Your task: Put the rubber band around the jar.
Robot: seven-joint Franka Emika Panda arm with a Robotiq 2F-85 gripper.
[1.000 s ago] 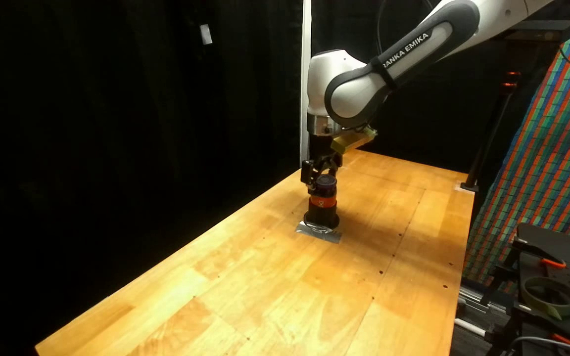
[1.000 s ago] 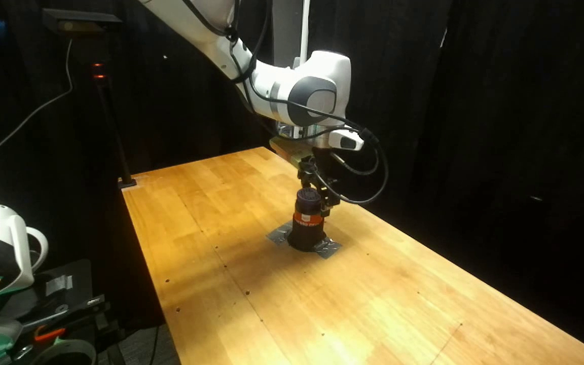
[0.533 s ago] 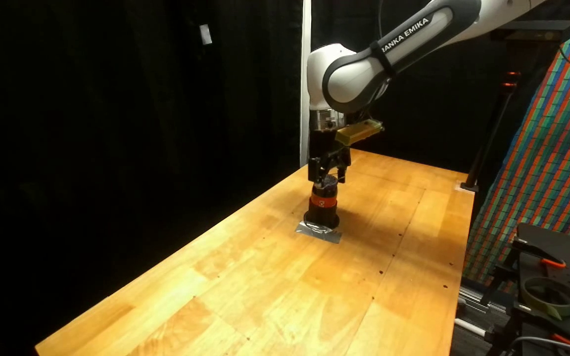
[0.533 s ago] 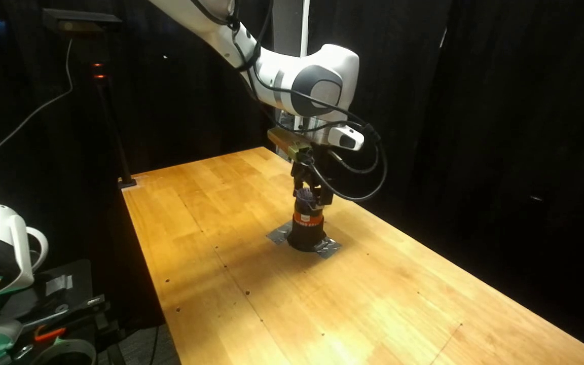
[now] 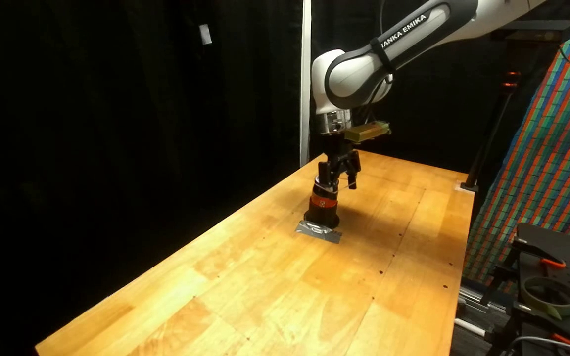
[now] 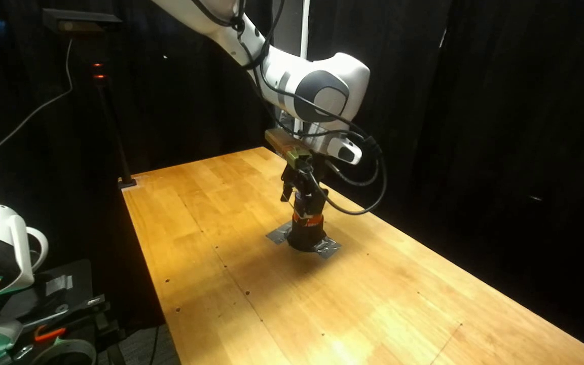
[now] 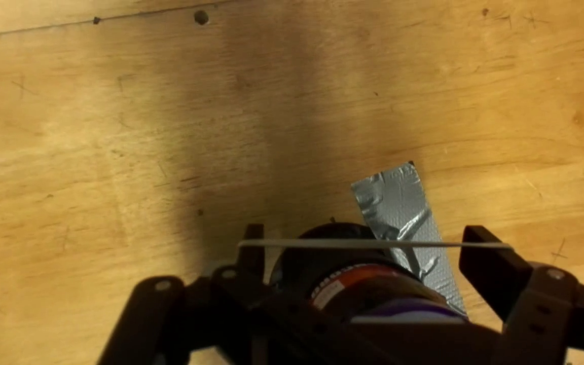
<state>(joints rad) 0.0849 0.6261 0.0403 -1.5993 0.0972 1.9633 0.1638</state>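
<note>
The jar stands upright on the wooden table in both exterior views point(image 5: 323, 213) point(image 6: 306, 236). It has a dark body and an orange-red label; its dark top is partly hidden by the gripper. In the wrist view the jar point(image 7: 355, 281) lies behind and between the fingers. My gripper point(image 5: 338, 184) is at the jar's top, tilted, with one finger against or just in front of it; the gripper also shows there point(image 6: 302, 202). In the wrist view the gripper point(image 7: 365, 243) is open, with a pale rubber band point(image 7: 322, 244) stretched across both fingers. I cannot tell whether the band encircles the jar.
Silver tape point(image 7: 398, 203) runs from the jar's base onto the table point(image 5: 265, 287); it shows on both sides of the base point(image 6: 328, 248). A black stand post point(image 5: 488, 138) is at the table's far corner. A side cart with a tape roll point(image 5: 551, 295) stands beside the table.
My gripper has come from behind and beside the jar's top, tilted, and shifted right in an exterior view. One finger now covers part of the top, and the band shows near it.
</note>
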